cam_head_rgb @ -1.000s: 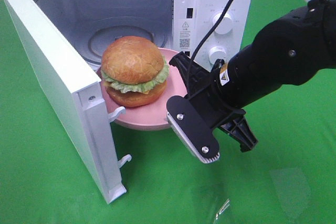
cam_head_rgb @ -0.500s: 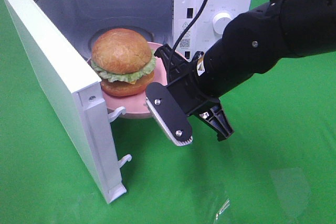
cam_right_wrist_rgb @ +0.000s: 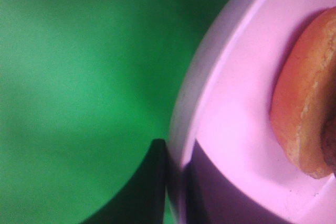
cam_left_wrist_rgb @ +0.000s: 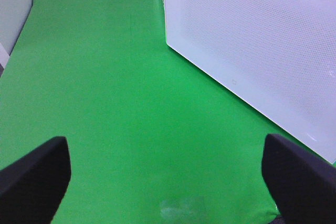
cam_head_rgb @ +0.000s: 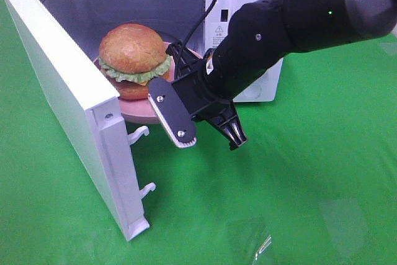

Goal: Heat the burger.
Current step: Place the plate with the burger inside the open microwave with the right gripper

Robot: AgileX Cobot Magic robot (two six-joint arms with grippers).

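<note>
A green cloth surface point(cam_head_rgb: 322, 166) fills the scene and lies under both pairs of jaws. On it, beyond the right jaws, stands a white box-shaped microwave oven point(cam_head_rgb: 218, 4) whose flat white door point(cam_head_rgb: 59, 85) is swung wide open, on the far side of the held load from the right jaws. In the left wrist view that same door point(cam_left_wrist_rgb: 262, 40) lies ahead of the left jaws and to one side, well apart from them.

The black right arm point(cam_head_rgb: 285, 29) reaches in across the oven's control side, hiding most of it. Its right jaws are closed on the near rim of a pink round plate point(cam_head_rgb: 133, 110); the right wrist view shows the plate's point(cam_right_wrist_rgb: 236, 129) edge pinched between one dark finger under the rim and one on top.

A tall round burger point(cam_head_rgb: 133, 54), with a glossy golden-brown bun, ruffled green lettuce, a bit of orange cheese and a brown patty, sits on that plate just past the right jaws, in the mouth of the oven cavity. Its lower bun point(cam_right_wrist_rgb: 304, 98) lies close to the gripped rim. Whether the plate touches the cavity floor cannot be told.

The left jaws stand wide apart and hold nothing, with black fingertips point(cam_left_wrist_rgb: 31, 174) over bare cloth.
</note>
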